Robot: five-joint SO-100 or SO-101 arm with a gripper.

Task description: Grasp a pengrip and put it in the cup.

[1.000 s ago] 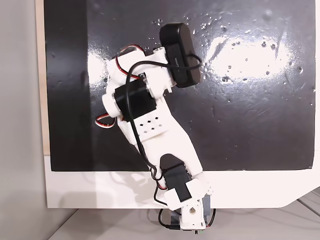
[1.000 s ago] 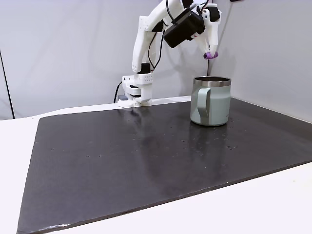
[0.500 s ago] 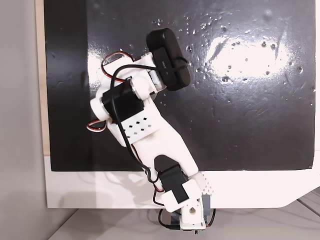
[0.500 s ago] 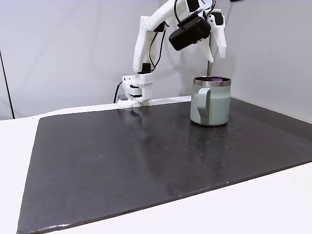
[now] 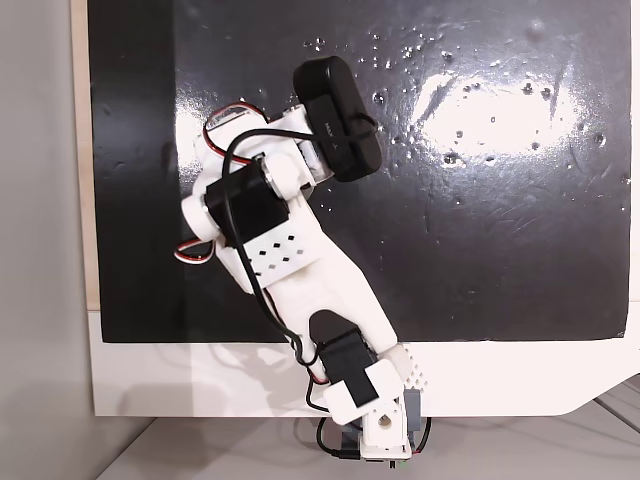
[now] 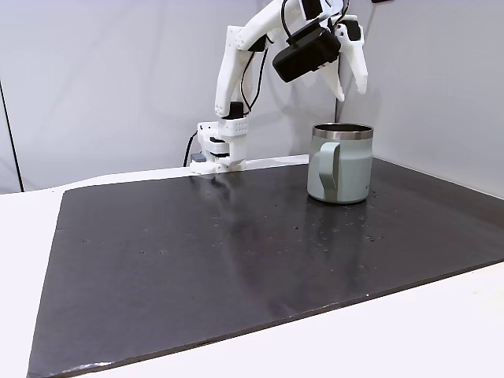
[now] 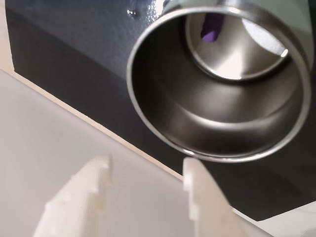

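Note:
The pale greenish-white cup (image 6: 340, 169) stands upright on the black mat, at the right of a fixed view. My gripper (image 6: 351, 93) hangs open just above its rim, with nothing between its white fingers. In the wrist view the gripper (image 7: 145, 163) is at the bottom edge, jaws spread, looking down into the cup (image 7: 207, 123). The small lilac pengrip (image 7: 212, 27) lies on the cup's shiny grey bottom. In a fixed view from above, the arm (image 5: 290, 250) covers the cup.
The black mat (image 6: 236, 252) lies on a white table (image 6: 441, 331) with open room left of and in front of the cup. The arm's base (image 6: 220, 150) stands at the mat's back edge. A grey wall rises close behind the cup.
One second ago the gripper held the pengrip above the cup. It has since opened and the pengrip has dropped inside. The arm swung a little and has been still since.

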